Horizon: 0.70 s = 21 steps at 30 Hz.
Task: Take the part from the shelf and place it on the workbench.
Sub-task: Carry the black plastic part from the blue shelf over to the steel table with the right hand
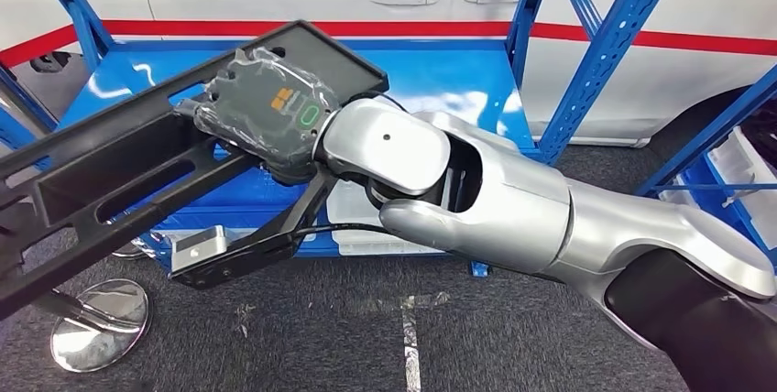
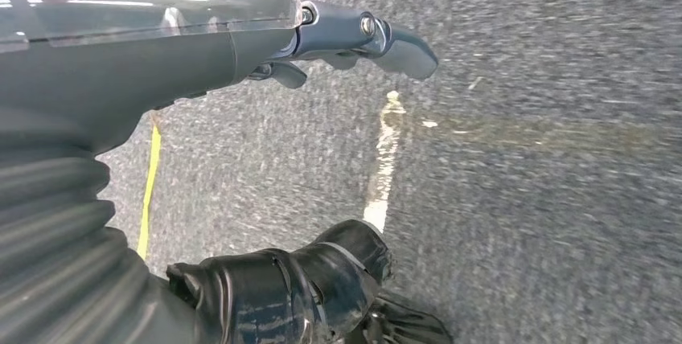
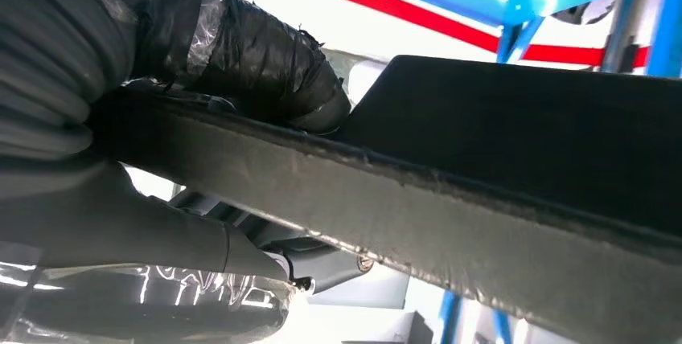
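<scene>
Right hand grips the long black part, thumb on one face, fingers on the other. Part is off the blue shelf, held above the floor. Left hand hangs holding nothing, fingers apart. Remaining: carry to table, set down.

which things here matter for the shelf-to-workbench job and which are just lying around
Belongs to the job:
- long black part, gripped by the right hand
- blue shelf behind it

Just lying about:
- round chrome base on the floor
- white floor mark
- left hand, holding nothing
</scene>
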Motion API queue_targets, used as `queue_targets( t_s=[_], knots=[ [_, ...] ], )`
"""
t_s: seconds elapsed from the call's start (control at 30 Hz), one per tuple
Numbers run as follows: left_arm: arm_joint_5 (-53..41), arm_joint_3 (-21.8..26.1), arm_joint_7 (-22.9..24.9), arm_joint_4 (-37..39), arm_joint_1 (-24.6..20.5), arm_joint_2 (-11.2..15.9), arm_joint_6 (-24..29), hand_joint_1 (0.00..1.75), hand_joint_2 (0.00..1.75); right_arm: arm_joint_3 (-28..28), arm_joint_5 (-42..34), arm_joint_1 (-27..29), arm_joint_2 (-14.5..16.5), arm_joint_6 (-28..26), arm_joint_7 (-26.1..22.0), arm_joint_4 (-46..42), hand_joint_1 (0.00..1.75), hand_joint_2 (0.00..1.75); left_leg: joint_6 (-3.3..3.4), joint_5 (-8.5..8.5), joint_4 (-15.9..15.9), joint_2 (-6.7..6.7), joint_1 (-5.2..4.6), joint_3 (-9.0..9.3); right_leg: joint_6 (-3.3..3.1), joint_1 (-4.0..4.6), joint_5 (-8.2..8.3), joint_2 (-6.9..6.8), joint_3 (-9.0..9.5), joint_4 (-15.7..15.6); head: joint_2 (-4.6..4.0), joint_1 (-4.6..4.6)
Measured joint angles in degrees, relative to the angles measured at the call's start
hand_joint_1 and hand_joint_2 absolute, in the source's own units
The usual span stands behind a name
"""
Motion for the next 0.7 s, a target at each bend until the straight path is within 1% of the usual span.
queue_targets(
  t_s=[0.03,0.07,0.1,0.13,0.17,0.2,0.23,0.27,0.3,0.33,0.37,0.4,0.43,0.47,0.5,0.53,0.57,0.6,0.63,0.67,0.7],
  knots=[
    [-0.03,0.00,0.09,0.00,0.03,-0.01,0.00,0.00,1.75,0.00,-0.04,0.03,-0.03,0.01,-0.01,0.03,1.75,1.75,0.51,0.59,-0.11,0.14,0.14,-0.50,0.32,-0.06,-1.53,0.13,-0.48,1.11,-0.01,0.11],
    [-0.06,0.00,0.16,0.00,0.02,-0.01,0.00,0.00,1.75,0.00,-0.07,0.06,-0.05,0.01,-0.01,0.05,1.75,1.75,0.95,1.22,-0.19,0.26,0.27,-1.12,0.65,-0.20,-4.05,0.25,-1.18,3.31,0.00,0.20],
    [-0.10,0.00,0.21,0.00,0.00,-0.01,0.01,0.00,1.75,0.00,-0.08,0.10,-0.08,0.01,-0.01,0.08,1.75,1.75,1.21,1.84,-0.19,0.31,0.27,-1.85,0.94,-0.38,-7.10,0.32,-1.98,6.51,0.00,0.30],
    [-0.14,0.01,0.26,0.00,0.00,0.00,0.01,0.00,1.75,0.00,-0.09,0.17,-0.11,0.01,-0.01,0.10,1.75,1.75,1.39,2.45,-0.18,0.33,0.27,-2.62,1.13,-0.54,-9.64,0.31,-2.74,10.22,0.00,0.39],
    [-0.20,0.01,0.32,0.00,0.02,0.01,0.01,0.00,1.75,0.00,-0.11,0.30,-0.15,0.01,-0.01,0.12,1.75,1.75,1.39,3.07,-0.16,0.34,0.27,-3.42,1.28,-0.71,-10.97,0.31,-3.14,13.48,0.00,0.41],
    [-0.29,0.01,0.38,0.00,0.03,0.01,0.00,0.00,1.75,0.00,-0.14,0.44,-0.21,0.01,-0.01,0.14,1.75,1.75,1.31,3.66,-0.14,0.34,0.28,-4.21,1.35,-0.84,-10.90,0.30,-2.92,15.43,-0.01,0.42],
    [-0.38,0.01,0.42,0.00,0.04,0.02,0.00,0.00,1.75,0.00,-0.16,0.55,-0.25,0.01,-0.01,0.17,1.75,1.75,1.19,4.23,-0.12,0.34,0.29,-4.97,1.35,-0.96,-9.73,0.29,-1.88,15.63,-0.01,0.43],
    [-0.47,0.01,0.45,0.00,0.05,0.02,0.00,0.00,1.75,0.00,-0.17,0.62,-0.30,0.00,-0.01,0.21,1.75,1.75,1.03,4.78,-0.11,0.32,0.30,-5.67,1.26,-1.05,-8.12,0.30,0.13,13.87,-0.01,0.43],
    [-0.55,0.01,0.48,0.00,0.05,0.02,0.00,0.00,1.75,0.00,-0.17,0.63,-0.32,-0.01,-0.01,0.23,1.75,1.75,0.81,5.30,-0.09,0.30,0.32,-6.22,1.09,-1.11,-7.11,0.33,2.98,10.52,0.00,0.44],
    [-0.60,0.01,0.50,0.01,0.05,0.02,0.00,0.00,1.75,0.00,-0.17,0.60,-0.32,-0.03,0.00,0.25,1.75,1.75,0.52,5.76,-0.08,0.28,0.30,-6.66,0.89,-1.00,-7.16,0.39,6.18,6.11,0.00,0.42],
    [-0.64,0.01,0.54,0.01,0.06,0.02,0.00,0.00,1.75,0.00,-0.17,0.57,-0.32,-0.04,0.00,0.25,1.75,1.75,0.18,6.27,-0.17,0.26,0.31,-6.93,0.73,-0.86,-7.66,0.48,8.75,2.40,0.01,0.37],
    [-0.68,0.01,0.59,0.01,0.06,0.03,-0.01,0.00,1.75,0.00,-0.17,0.53,-0.33,-0.05,0.00,0.25,1.75,1.75,-0.22,6.80,-0.40,0.25,0.34,-7.02,0.54,-0.68,-8.22,0.58,10.29,-0.16,0.01,0.41],
    [-0.70,0.01,0.65,0.01,0.06,0.04,-0.01,0.00,1.75,0.00,-0.17,0.50,-0.33,-0.05,0.00,0.26,1.75,1.75,-0.64,7.37,-0.73,0.23,0.38,-7.06,0.38,-0.41,-8.48,0.64,10.84,-1.48,0.01,0.44],
    [-0.72,0.01,0.72,0.00,0.09,0.06,-0.02,0.00,1.75,0.00,-0.17,0.50,-0.36,-0.04,-0.01,0.28,1.75,1.75,-1.08,8.00,-1.12,0.16,0.42,-7.02,0.12,-0.37,-8.01,0.62,10.54,-1.73,0.01,0.50],
    [-0.72,0.01,0.80,0.00,0.13,0.06,-0.01,0.00,1.75,0.00,-0.20,0.51,-0.37,-0.03,-0.01,0.33,1.75,1.75,-1.43,8.01,-1.24,0.10,0.52,-7.21,-0.24,-0.39,-7.36,0.48,10.28,-2.08,0.01,0.58],
    [-0.72,0.01,0.91,0.01,0.19,0.06,-0.01,0.00,1.75,0.00,-0.25,0.51,-0.36,-0.03,-0.01,0.37,1.75,1.75,-1.66,7.10,-0.69,0.07,0.54,-7.65,-0.63,-0.44,-6.79,0.36,9.98,-2.51,0.00,0.52],
    [-0.72,0.01,1.02,0.01,0.25,0.07,0.01,0.00,1.75,0.00,-0.31,0.51,-0.35,-0.02,-0.01,0.40,1.75,1.75,-1.79,5.14,0.96,0.07,0.56,-8.34,-1.10,-0.56,-6.10,0.24,9.53,-2.83,0.01,0.40],
    [-0.71,0.01,1.10,0.01,0.29,0.07,0.02,0.00,1.75,0.00,-0.37,0.51,-0.34,-0.02,-0.01,0.44,1.75,1.75,-1.81,2.32,3.79,0.10,0.57,-9.31,-1.49,-0.54,-5.47,0.16,9.00,-2.90,0.00,0.28],
    [-0.71,0.01,1.16,0.01,0.29,0.08,0.02,0.00,1.75,0.00,-0.40,0.52,-0.34,-0.02,0.00,0.47,1.75,1.75,-1.87,-0.43,7.47,0.12,0.49,-10.29,-1.80,-0.41,-4.92,0.17,8.25,-2.84,0.00,0.15],
    [-0.71,0.01,1.16,0.00,0.28,0.08,0.03,0.00,1.75,0.00,-0.43,0.56,-0.34,-0.01,0.00,0.51,1.75,1.75,-1.92,-2.33,11.18,0.12,0.44,-11.06,-2.00,-0.24,-4.40,0.14,7.45,-2.67,0.00,0.08],
    [-0.71,0.01,1.17,0.00,0.27,0.07,0.03,0.00,1.75,0.00,-0.44,0.62,-0.35,-0.02,0.00,0.56,1.75,1.75,-1.97,-2.87,13.88,0.12,0.39,-11.32,-2.08,-0.09,-3.91,0.14,6.60,-2.47,-0.01,0.06]
  ],
)
